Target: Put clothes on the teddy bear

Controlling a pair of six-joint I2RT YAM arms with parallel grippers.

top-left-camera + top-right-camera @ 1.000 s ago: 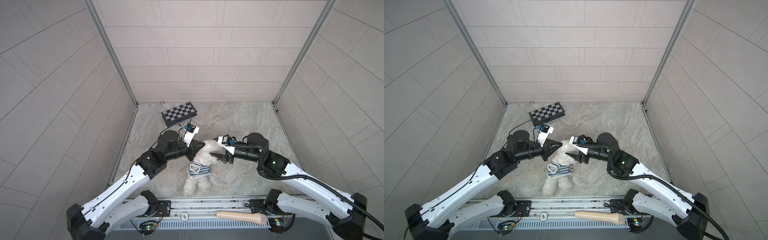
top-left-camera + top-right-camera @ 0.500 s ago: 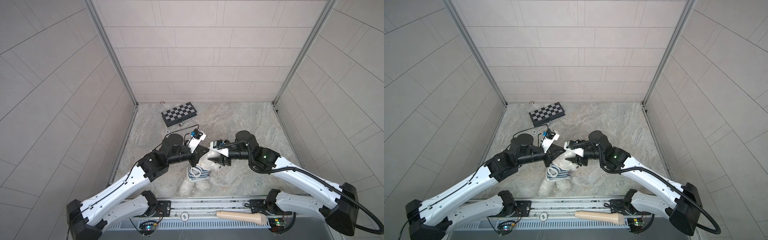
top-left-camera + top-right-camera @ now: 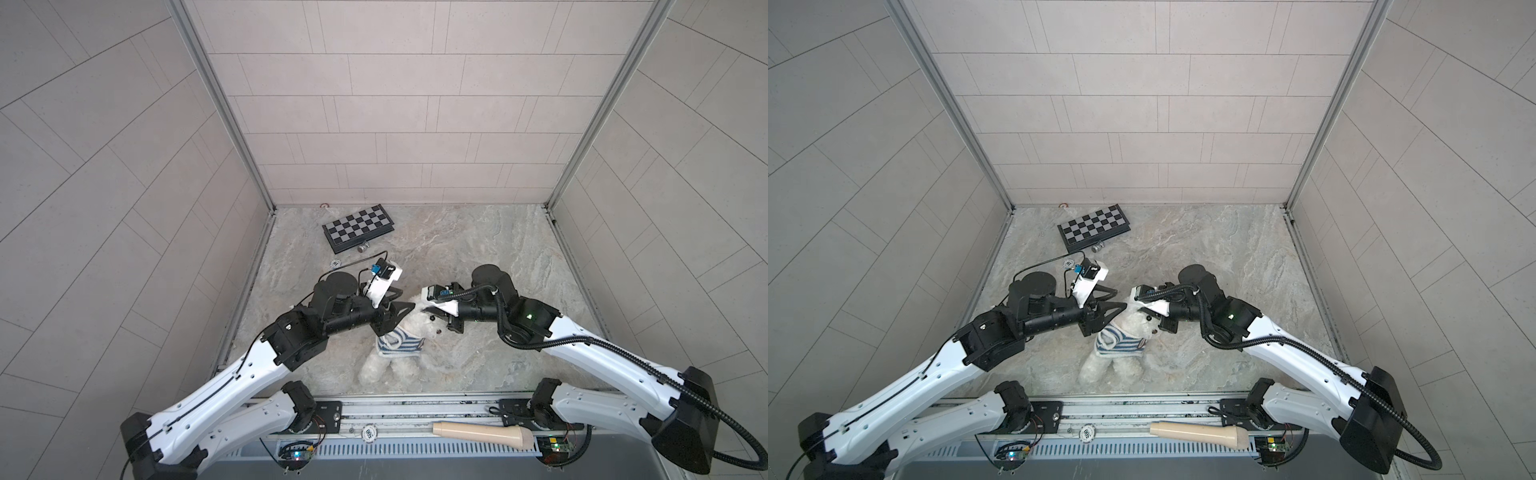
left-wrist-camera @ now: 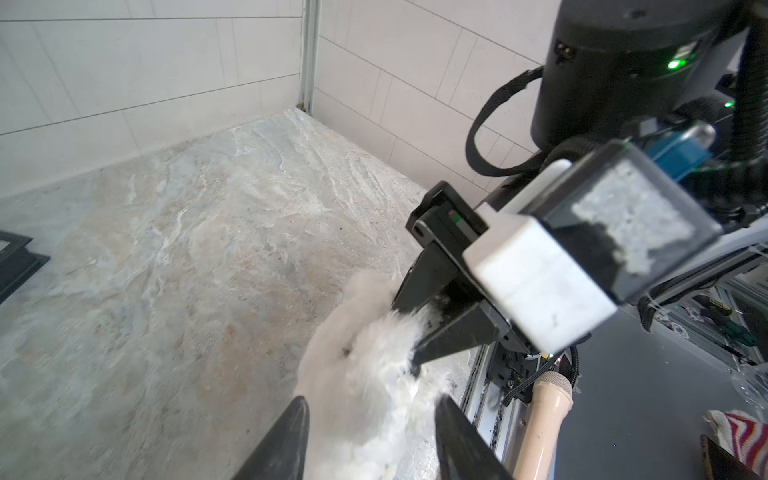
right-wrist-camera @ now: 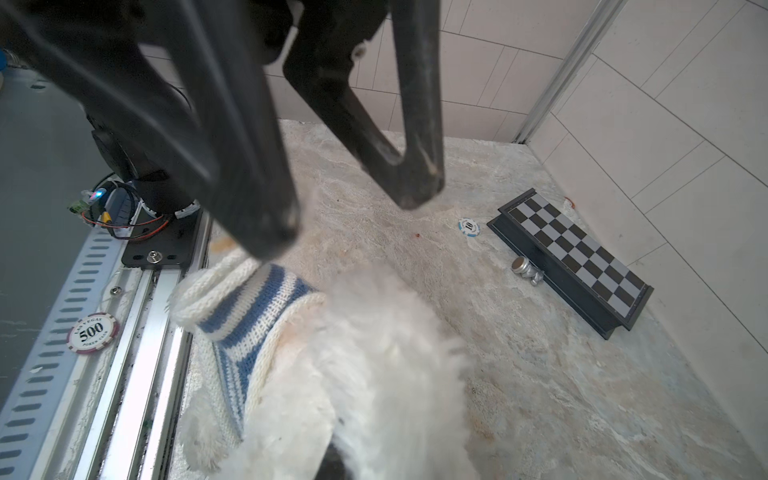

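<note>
Two hands faced each other over the teddy bear [image 3: 417,330], which lay on the worktop [image 3: 478,249] between them, legs toward the arm bases, striped shirt [image 3: 399,347] round its torso. Left hand [image 4: 370,403] stood spread, white fluff between its fingers [image 4: 286,440], one fingertip [image 5: 266,224] just beside a shirt sleeve. Right hand [image 4: 409,328], directly opposite the left, was pinching fluff at the bear's head.

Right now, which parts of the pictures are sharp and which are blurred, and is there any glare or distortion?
Right wrist view: the left fingers are close and blurred, the chessboard is sharp, and tile lines on the wall run straight to the edge. Left wrist view: the teddy bear has smeared fur. In both top views: even light, soft shadows, no glare.
</note>
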